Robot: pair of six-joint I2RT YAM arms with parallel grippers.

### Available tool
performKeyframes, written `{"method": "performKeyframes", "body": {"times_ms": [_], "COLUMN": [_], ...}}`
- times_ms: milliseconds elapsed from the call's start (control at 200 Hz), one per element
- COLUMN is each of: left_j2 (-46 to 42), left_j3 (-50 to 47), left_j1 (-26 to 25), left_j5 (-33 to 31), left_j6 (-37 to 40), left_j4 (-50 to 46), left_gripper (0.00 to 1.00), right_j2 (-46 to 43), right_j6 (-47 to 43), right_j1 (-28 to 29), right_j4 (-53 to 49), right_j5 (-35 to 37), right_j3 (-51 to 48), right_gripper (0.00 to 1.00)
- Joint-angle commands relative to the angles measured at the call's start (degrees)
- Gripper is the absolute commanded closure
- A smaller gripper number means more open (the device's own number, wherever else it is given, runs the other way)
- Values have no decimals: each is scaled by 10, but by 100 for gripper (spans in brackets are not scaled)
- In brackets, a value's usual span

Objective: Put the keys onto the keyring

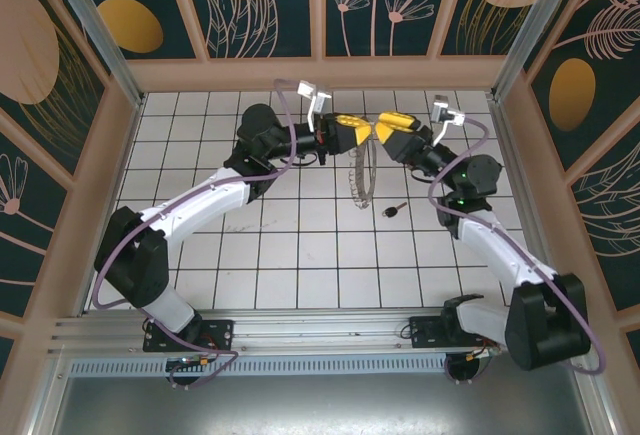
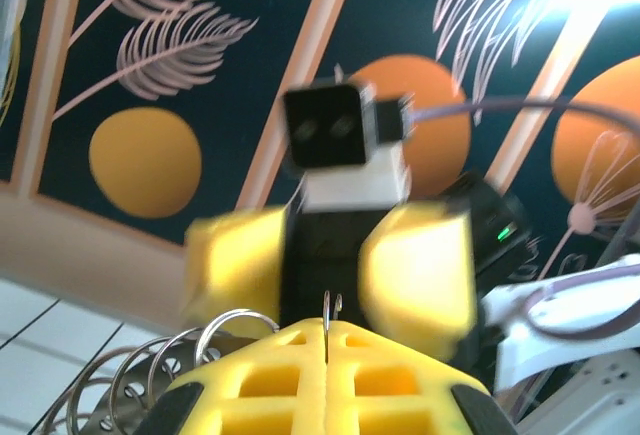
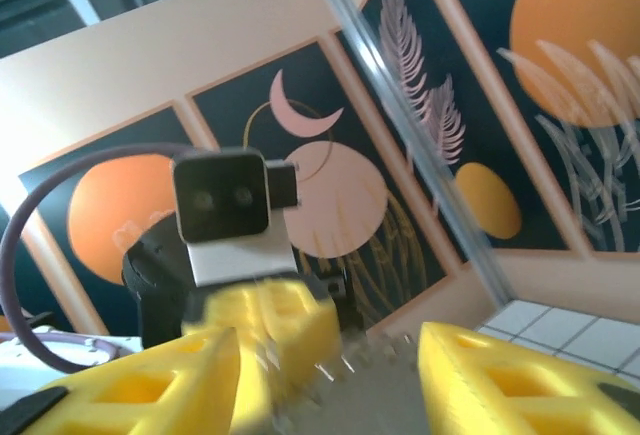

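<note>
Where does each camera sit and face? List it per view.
Top external: above, behind the bases, looking down at the table; both arms, left gripper, right gripper.
Left wrist: looks past its shut fingers toward the right gripper.
Right wrist: looks past its open fingers toward the left gripper.
Shared: both wrist views catch the keyring.

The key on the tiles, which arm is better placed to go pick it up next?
Probably the right. The left gripper is shut on the keyring, holding it up, while the right gripper has its fingers apart, and the key lies nearer to it.
</note>
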Motion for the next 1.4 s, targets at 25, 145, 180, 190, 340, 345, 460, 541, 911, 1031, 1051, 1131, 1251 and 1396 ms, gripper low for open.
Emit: {"method": "performKeyframes", "body": {"times_ms": [25, 145, 180, 190, 340, 345, 460, 541, 911, 1031, 1051, 1131, 1251, 1396], "left_j2": [-31, -50, -55, -56, -73, -73, -84, -92, -120, -121, -121, -121, -110, -103], "left_j3": [4, -21, -26, -27, -55, -55, -68, -82, -116, -115, -116, -111, -99, -111], "left_j1": [-5, -4, -5, -5, -5, -4, -5, -5, -5, -4, -5, -4, -5, -5], "left_j5": [-29, -53, -57, -57, -69, -69, -74, -66, -72, -70, -70, -68, -81, -129], "left_j6": [132, 194, 208, 211, 251, 253, 272, 289, 316, 312, 311, 302, 270, 232], "left_j4": [-88, -84, -83, -83, -61, -60, -53, -37, -3, -3, -4, -12, -29, -22], "left_gripper": [100, 100, 100, 100, 100, 100, 100, 100, 100, 100, 100, 100, 100, 100], "right_j2": [-77, -111, -117, -118, -128, -127, -123, -117, -92, -91, -91, -86, -63, -6], "right_j6": [-47, -71, -76, -77, -63, -63, -48, -41, -19, -16, -16, -21, -43, -79], "right_j1": [-37, -52, -56, -57, -80, -80, -96, -102, -114, -117, -117, -118, -118, -116], "right_j4": [-107, -211, -233, -238, -259, -260, -268, -268, -253, -250, -253, -287, -406, -541], "right_j5": [30, 73, 82, 85, 112, 113, 127, 132, 141, 141, 142, 152, 193, 207], "right_j3": [8, -1, -5, -7, -47, -48, -75, -92, -130, -136, -135, -127, -93, -55], "right_gripper": [47, 45, 45, 45, 44, 44, 44, 43, 43, 42, 42, 42, 42, 46]}}
